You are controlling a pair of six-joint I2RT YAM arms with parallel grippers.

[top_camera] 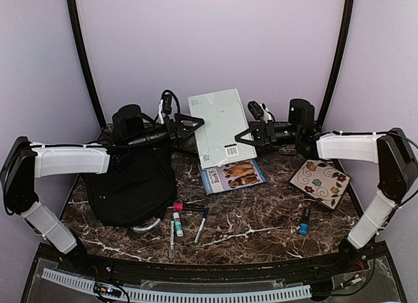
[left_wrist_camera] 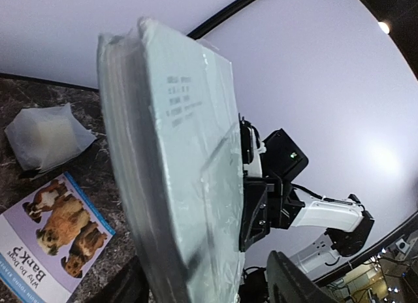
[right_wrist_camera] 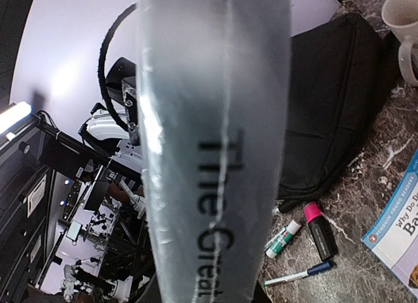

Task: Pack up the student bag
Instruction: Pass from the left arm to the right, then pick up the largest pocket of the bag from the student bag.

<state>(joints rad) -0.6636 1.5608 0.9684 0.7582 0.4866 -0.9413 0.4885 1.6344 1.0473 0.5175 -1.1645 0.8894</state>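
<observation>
Mid-air, right gripper [top_camera: 245,134] clamps book [top_camera: 219,120].

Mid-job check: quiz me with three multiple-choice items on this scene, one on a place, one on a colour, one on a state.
1. Where is the dog book relative to the student bag?
A) on top of it
B) on the table to its right
C) inside it

2. The highlighter has a cap that is:
A) yellow
B) pink
C) green

3. The pale book is:
A) flat on the table
B) in the bag
C) held up by the right pincer

Answers:
1 B, it lies flat on the marble beside the bag.
2 B, its end shows pink.
3 C, the right pincer clamps its edge above the table.
</observation>
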